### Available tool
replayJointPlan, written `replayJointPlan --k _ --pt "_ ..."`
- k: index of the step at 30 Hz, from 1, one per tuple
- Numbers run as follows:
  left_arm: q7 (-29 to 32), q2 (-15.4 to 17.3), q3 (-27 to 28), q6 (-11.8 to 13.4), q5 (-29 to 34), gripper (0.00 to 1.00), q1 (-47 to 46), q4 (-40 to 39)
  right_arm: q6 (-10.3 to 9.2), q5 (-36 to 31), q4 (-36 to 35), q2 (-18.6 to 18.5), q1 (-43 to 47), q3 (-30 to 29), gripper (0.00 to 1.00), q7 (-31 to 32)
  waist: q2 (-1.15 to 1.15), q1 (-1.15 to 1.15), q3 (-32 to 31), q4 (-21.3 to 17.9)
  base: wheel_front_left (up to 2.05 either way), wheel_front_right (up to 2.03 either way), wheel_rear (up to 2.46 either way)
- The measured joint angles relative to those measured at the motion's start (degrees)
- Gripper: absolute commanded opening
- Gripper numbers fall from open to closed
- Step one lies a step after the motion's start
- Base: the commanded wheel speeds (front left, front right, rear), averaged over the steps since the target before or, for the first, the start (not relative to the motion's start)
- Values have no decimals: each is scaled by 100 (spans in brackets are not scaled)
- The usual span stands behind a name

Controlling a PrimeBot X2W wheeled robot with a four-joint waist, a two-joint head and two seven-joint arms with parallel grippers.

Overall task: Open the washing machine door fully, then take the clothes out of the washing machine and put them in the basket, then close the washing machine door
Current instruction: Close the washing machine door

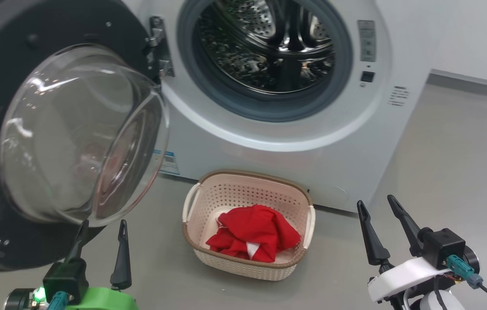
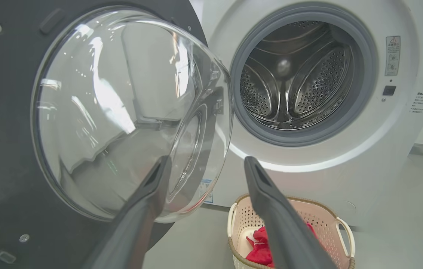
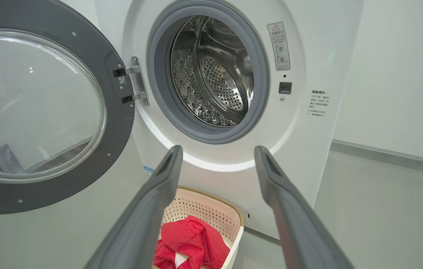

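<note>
Washing machine (image 1: 295, 142), white, drum apparently empty; its door (image 1: 79, 137) hangs wide open at the left on a metal hinge (image 1: 159, 47). The door is judged heavy and rigid, its glass bowl slippery: best pushed at the black rim, far from the hinge. The basket (image 1: 252, 174), on the floor (image 1: 441, 172) before the machine, holds the clothes (image 1: 254, 232), soft and light. Left claw (image 1: 103, 224) and right claw (image 1: 375, 200): both spread, empty. Blue label (image 1: 166, 162) and grey warning sticker (image 3: 278, 46): writing too small to read
</note>
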Motion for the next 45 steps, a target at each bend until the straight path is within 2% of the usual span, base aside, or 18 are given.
replayJointPlan --k 10,16,21,31,32,33,34,40,45 --pt "7 -9 -5 1 -4 100 2 -35 1 18 -43 10 1 25 100 0 0 0 -19 800 0 0 0" --pt "0 -11 121 1 -99 100 3 -81 16 15 -40 16 -4 136 100 0 0 0 22 1131 0 0 0" --pt "-8 -16 186 2 -105 100 3 -73 19 14 -2 16 -13 193 100 0 0 0 74 1220 0 0 0" --pt "-58 -42 232 10 -204 100 4 -46 43 15 40 18 -14 234 100 0 0 0 61 1159 0 0 0" --pt "-58 -44 231 10 -205 89 4 -46 43 15 42 18 -14 234 100 0 0 0 60 1152 0 0 0" --pt "-59 -45 229 10 -212 38 4 -47 43 15 44 18 -14 234 100 1 0 0 58 1144 0 0 0" --pt "-60 -51 226 10 -265 0 4 -51 43 15 46 16 -14 234 100 0 0 0 56 1138 0 0 0" --pt "-192 -86 230 -10 -580 0 4 -135 43 15 66 16 -14 233 100 0 0 0 33 1120 0 0 0" --pt "-364 -124 382 -335 -1662 0 -16 -446 44 15 67 18 -14 231 100 1 0 0 2 1119 0 0 0"
